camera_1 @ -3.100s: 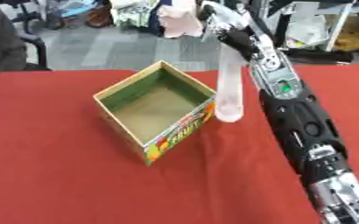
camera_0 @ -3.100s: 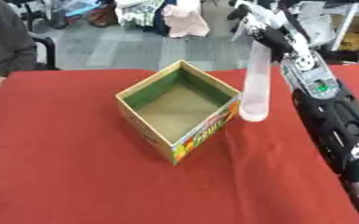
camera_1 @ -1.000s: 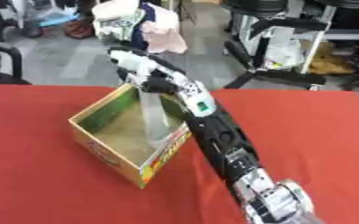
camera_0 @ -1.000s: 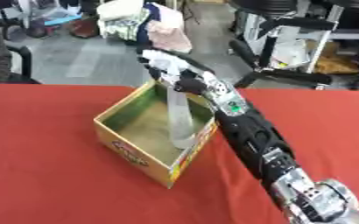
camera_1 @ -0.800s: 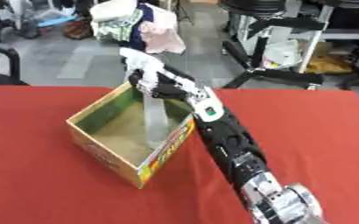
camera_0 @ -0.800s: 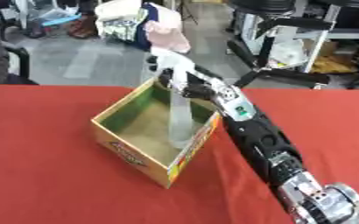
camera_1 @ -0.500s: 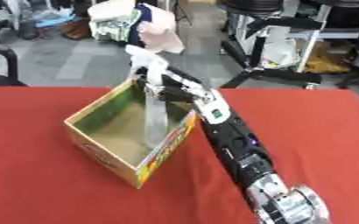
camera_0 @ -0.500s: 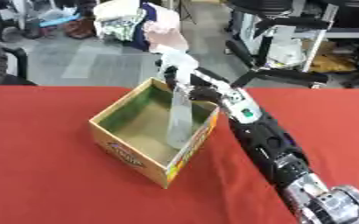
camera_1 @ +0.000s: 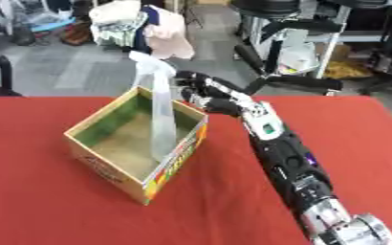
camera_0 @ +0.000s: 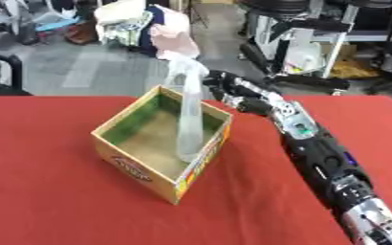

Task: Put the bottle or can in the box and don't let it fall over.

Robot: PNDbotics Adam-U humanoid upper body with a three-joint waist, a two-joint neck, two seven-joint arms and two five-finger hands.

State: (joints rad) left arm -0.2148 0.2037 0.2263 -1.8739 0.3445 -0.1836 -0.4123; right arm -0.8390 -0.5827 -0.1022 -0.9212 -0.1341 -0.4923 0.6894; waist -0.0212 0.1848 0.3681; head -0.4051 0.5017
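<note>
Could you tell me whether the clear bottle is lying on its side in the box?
No, the clear bottle stands upright inside the box, its base on the box floor near the right wall.

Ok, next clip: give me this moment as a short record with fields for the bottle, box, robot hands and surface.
bottle: clear bottle, upright inside the box, base on the box floor near its right wall
box: open cardboard box with green inner walls, printed outside
right robot hand: right robot hand just right of the bottle's upper part, fingers spread, apparently not gripping
left robot hand: not in view
surface: red tablecloth
task state: bottle in box, standing
</note>
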